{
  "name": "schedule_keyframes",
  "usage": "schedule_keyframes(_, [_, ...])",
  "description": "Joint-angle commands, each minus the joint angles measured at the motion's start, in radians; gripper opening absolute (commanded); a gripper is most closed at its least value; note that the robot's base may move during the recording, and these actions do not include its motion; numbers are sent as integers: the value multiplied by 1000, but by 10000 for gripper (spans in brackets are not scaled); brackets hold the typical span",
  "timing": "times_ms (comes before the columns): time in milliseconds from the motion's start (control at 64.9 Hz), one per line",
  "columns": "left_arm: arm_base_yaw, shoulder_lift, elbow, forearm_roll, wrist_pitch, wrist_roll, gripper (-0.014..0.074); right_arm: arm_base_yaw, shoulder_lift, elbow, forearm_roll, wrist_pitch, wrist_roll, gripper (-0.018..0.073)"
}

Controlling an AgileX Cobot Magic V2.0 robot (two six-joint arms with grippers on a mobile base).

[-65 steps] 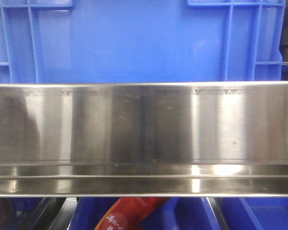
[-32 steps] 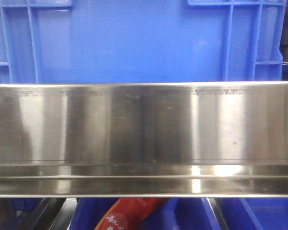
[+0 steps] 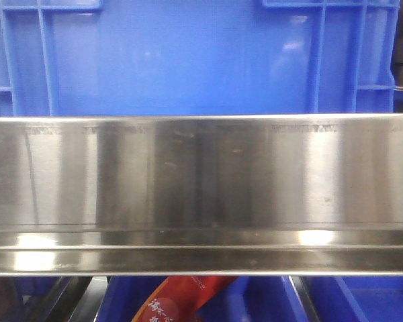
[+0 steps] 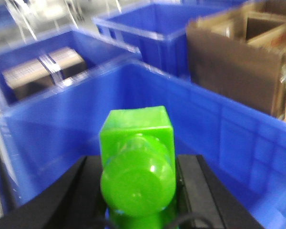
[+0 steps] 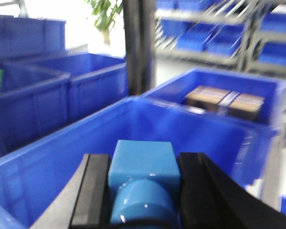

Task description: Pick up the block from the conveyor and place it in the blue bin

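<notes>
In the right wrist view my right gripper (image 5: 143,164) is shut on the bright blue block (image 5: 142,160), which has a rounded blue part below it. It holds the block above the inside of a large blue bin (image 5: 43,167). In the left wrist view my left gripper (image 4: 137,164) is shut on a bright green block (image 4: 136,131) with a rounded green part, over a blue bin (image 4: 62,124). The front view shows a blue bin wall (image 3: 188,60) behind a steel panel (image 3: 201,174). The dark conveyor belt is out of view.
More blue bins stand around, one holding cartons (image 4: 38,71) and another holding a carton (image 5: 226,100). An open brown cardboard box (image 4: 238,62) is at the right. A dark post (image 5: 138,43) rises behind the bin. A red packet (image 3: 181,298) lies below the steel panel.
Only the reflections on the steel panel have shifted; the blue bin wall and the panel stand as before.
</notes>
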Motion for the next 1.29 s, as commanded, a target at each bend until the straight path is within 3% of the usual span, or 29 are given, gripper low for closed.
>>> schedule_keyframes(0, [-6, 86, -64, -5, 44, 2, -111, 11, 86, -34, -3, 31, -7, -153])
schedule_keyframes(416, [-6, 309, -80, -7, 92, 2, -109, 11, 301, -41, -3, 78, -7, -152])
schedule_keyframes(509, [-6, 315, -80, -9, 92, 2, -55, 11, 312, -41, -3, 78, -7, -126])
schedule_keyframes(601, [-6, 318, -80, -19, 92, 0, 66, 11, 314, -41, -3, 81, -7, -25])
schedule_keyframes(832, [-6, 318, -80, -25, 97, 0, 496, 11, 314, -41, -2, 92, -7, 447])
schedule_keyframes(925, [-6, 315, -81, -25, 97, -4, 607, 11, 314, -41, -2, 96, -7, 542])
schedule_keyframes(1017, [-6, 308, -82, -26, 101, -4, 606, 11, 303, -41, -2, 98, -7, 513])
schedule_keyframes(1094, [-6, 287, -82, -29, 109, -4, 581, 11, 276, -41, -2, 101, -7, 411])
schedule_keyframes(1202, [-6, 250, -82, -29, 137, -4, 459, 11, 228, -41, -2, 105, -7, 140])
schedule_keyframes(1279, [-6, 221, -82, -29, 166, -4, 291, 11, 187, -32, -2, 103, -7, -45])
